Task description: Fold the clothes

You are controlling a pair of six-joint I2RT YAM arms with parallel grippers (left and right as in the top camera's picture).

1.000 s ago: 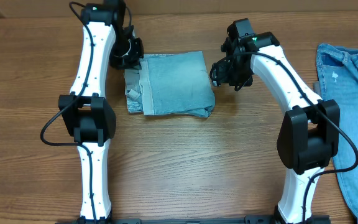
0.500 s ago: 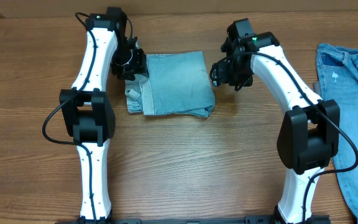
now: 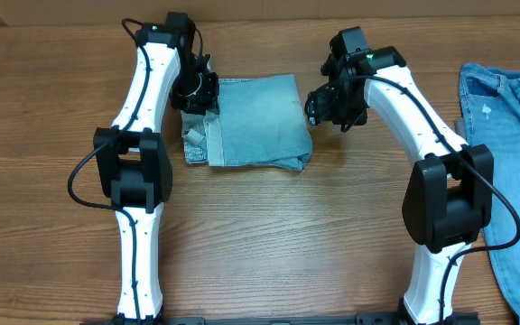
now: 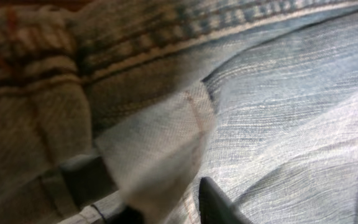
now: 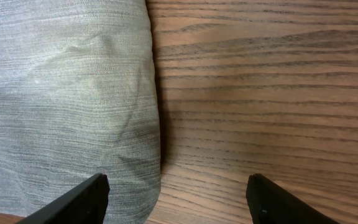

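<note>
Your denim shorts [image 3: 258, 119] lay folded into a squarish bundle toward the far middle of the wooden table [image 3: 269, 235], between the two arms. Their whitish frayed hem [image 3: 193, 143] showed along the bundle's left edge.

Your left gripper [image 3: 195, 94] was down on the far left corner of the bundle. In the left wrist view a pale flap [image 4: 157, 149] of the denim ran between its dark fingers [image 4: 215, 200], pinched there, with stitched seams just beyond it.

Your right gripper [image 3: 334, 105] hung at the bundle's right edge with its jaws spread wide and nothing between them. In the right wrist view one finger sat over the cloth and the other over bare wood.

Well apart, at the table's right edge, lay another blue denim garment [image 3: 511, 135], spread out and partly cut off by the frame.
</note>
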